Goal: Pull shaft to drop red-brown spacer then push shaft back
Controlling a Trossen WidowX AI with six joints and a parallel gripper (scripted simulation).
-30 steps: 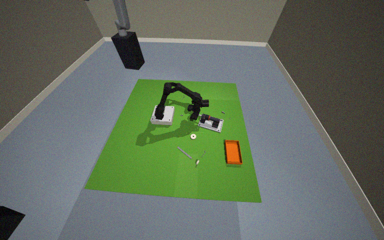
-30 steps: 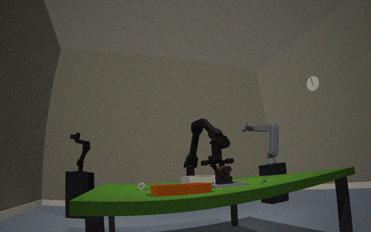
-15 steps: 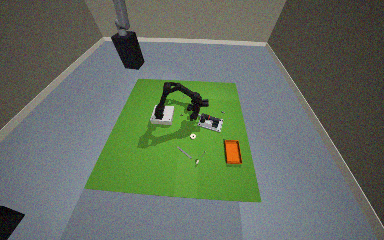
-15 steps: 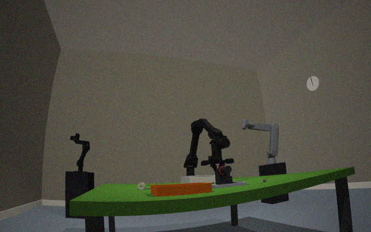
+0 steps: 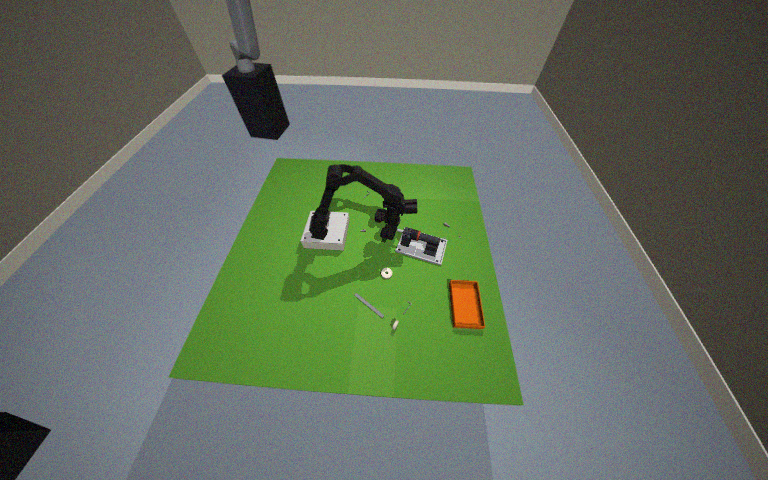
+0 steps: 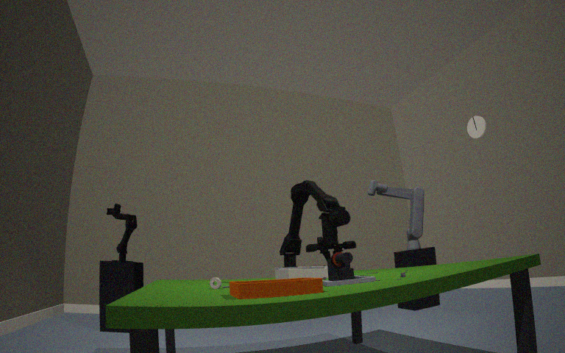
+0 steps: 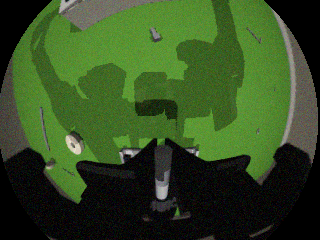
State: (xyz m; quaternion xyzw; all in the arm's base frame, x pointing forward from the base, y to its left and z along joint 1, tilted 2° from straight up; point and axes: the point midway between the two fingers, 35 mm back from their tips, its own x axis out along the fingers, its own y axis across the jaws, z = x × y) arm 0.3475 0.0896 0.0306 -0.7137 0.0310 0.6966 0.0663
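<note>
My gripper (image 5: pixel 385 239) (image 7: pixel 161 141) is shut on the shaft (image 5: pixel 399 230) (image 7: pixel 161 191), at its end outside the fixture. A short pale length of shaft shows between the fingers and the dark blocks. The red-brown spacer (image 5: pixel 418 235) (image 6: pixel 335 259) is still up on the shaft line, between dark parts, not on the table. The dark housing parts (image 5: pixel 433 245) (image 6: pixel 342 273) stand on a pale base plate (image 5: pixel 418 247) (image 6: pixel 363 280). Other spacers cannot be told apart from the dark parts. In the wrist view my fingers hide much of the fixture.
An orange tray (image 5: pixel 466 304) (image 6: pixel 276 288) stands in front of the fixture. A white ring (image 5: pixel 386 273) (image 7: pixel 74 143), a grey bar (image 5: pixel 369 305) (image 7: pixel 44 129) and a second pale ring (image 5: pixel 394 324) (image 6: pixel 215 283) are on the green table. A small grey part (image 7: pixel 155 34) lies near the arm's white base (image 5: pixel 334 229).
</note>
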